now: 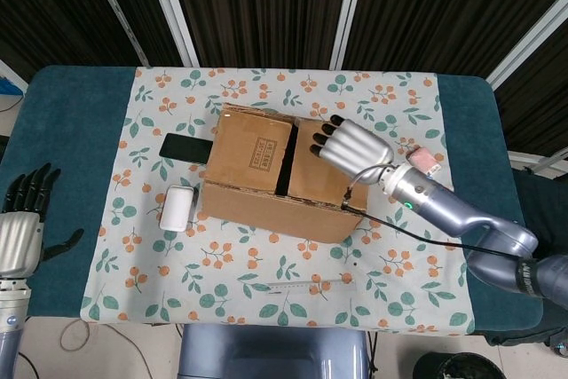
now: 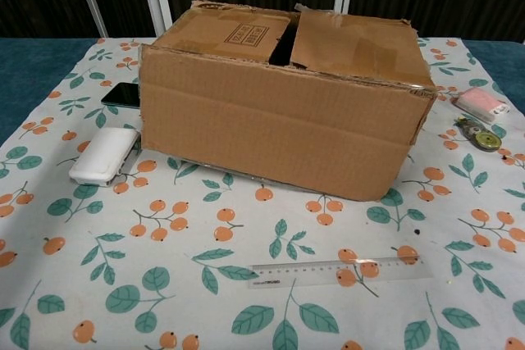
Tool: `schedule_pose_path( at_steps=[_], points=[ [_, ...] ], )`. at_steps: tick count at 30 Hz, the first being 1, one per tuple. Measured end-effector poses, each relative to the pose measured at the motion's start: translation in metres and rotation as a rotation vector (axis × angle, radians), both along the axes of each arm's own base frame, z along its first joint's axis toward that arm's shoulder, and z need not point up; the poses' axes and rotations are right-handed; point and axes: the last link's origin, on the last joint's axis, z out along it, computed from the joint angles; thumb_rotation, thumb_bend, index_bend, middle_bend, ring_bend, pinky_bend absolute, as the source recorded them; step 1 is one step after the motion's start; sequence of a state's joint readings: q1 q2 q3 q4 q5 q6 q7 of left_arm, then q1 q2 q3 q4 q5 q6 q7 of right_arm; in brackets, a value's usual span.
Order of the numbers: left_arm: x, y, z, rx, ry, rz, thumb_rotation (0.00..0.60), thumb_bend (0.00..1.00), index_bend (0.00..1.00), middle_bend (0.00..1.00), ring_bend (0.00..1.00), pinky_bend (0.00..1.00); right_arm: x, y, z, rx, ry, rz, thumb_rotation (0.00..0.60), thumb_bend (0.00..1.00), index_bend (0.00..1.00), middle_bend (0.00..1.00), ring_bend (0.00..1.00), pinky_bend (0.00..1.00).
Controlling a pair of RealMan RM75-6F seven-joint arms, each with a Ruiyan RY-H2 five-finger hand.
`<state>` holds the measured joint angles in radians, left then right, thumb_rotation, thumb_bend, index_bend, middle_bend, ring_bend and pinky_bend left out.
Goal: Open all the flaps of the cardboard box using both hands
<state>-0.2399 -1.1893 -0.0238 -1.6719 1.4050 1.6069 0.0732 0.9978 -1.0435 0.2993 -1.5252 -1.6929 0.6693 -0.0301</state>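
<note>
The cardboard box stands mid-table on the floral cloth. Its two top flaps lie down, with a dark gap between them. The left flap bears a printed label. My right hand hovers over the right flap, fingers mostly closed and pointing towards the gap, holding nothing. I cannot tell whether it touches the cardboard. My left hand is open at the far left, over the table's left edge, well away from the box. The chest view shows only a bit of my right hand, at its top edge.
A black phone and a white case lie left of the box. A pink item and a small round object lie to its right. A clear ruler lies in front.
</note>
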Motion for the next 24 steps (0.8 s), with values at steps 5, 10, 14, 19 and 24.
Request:
schedule_pose_path(
  at_steps=[5,10,14,19,24],
  points=[
    [-0.002,0.0,0.0,-0.006,-0.011,0.007,0.6,0.15,0.0,0.0,0.0,0.03,0.018,-0.007,-0.03,0.037,0.021,0.041,0.6,1.0,0.43,0.35,0.31,0.31],
    [-0.003,0.001,0.0,-0.013,-0.02,0.015,0.6,0.15,0.0,0.0,0.0,0.03,0.026,-0.015,-0.048,0.042,0.05,0.058,0.6,1.0,0.43,0.31,0.29,0.31],
    [-0.004,0.002,0.0,-0.015,-0.024,0.018,0.6,0.15,0.0,0.0,0.0,0.03,0.03,-0.022,-0.055,0.038,0.073,0.051,0.6,1.0,0.43,0.3,0.29,0.31],
    [-0.006,0.002,0.0,-0.015,-0.027,0.027,0.6,0.15,0.0,0.0,0.0,0.03,0.026,-0.028,-0.065,0.034,0.107,0.033,0.6,1.0,0.43,0.3,0.29,0.31],
    [-0.007,0.004,0.0,-0.014,-0.022,0.032,0.6,0.15,0.0,0.0,0.0,0.03,0.025,-0.029,-0.075,0.034,0.113,0.037,0.6,1.0,0.43,0.3,0.29,0.31]
  ],
)
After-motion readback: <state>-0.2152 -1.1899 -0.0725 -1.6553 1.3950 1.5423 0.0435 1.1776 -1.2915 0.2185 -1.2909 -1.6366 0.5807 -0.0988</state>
